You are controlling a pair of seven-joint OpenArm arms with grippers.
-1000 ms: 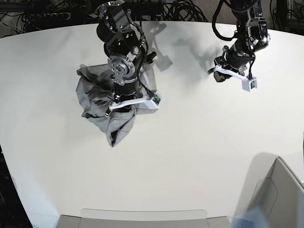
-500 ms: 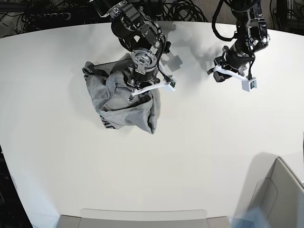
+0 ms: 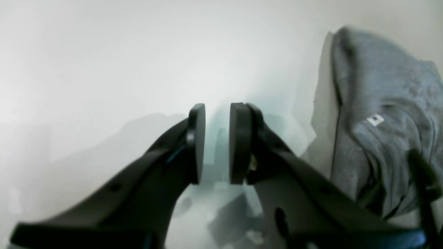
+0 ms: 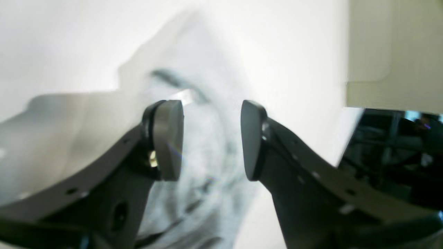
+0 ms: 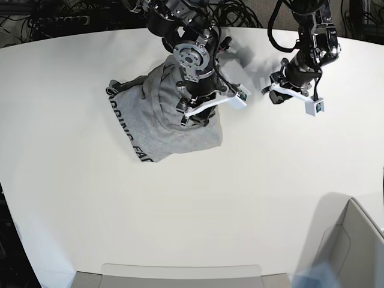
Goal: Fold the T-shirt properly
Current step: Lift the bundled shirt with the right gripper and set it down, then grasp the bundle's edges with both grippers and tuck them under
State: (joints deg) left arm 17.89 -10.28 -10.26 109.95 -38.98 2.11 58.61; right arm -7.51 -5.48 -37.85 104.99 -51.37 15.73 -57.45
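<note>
The grey T-shirt (image 5: 159, 123) lies bunched on the white table (image 5: 252, 198), left of centre, with black lettering (image 5: 128, 133) along its lower left edge. My right gripper (image 5: 193, 114) hangs over the shirt's right part. In the right wrist view the right gripper (image 4: 211, 138) has its jaws apart, with blurred grey fabric (image 4: 204, 193) below and between them. My left gripper (image 5: 278, 95) is off to the right, apart from the shirt. In the left wrist view the left gripper (image 3: 217, 143) has its pads almost together and empty, with the shirt (image 3: 380, 138) at the right.
A grey box (image 5: 351, 252) stands at the front right corner. A flat tray edge (image 5: 180, 273) lies along the front. Cables (image 5: 240, 12) lie behind the table's far edge. The table edge and a beige panel (image 4: 391, 52) show in the right wrist view.
My right arm has swept right and toward the back, dragging the shirt with it. The shirt's heap has shifted right and spread, and lettering now shows. The left arm has not moved.
</note>
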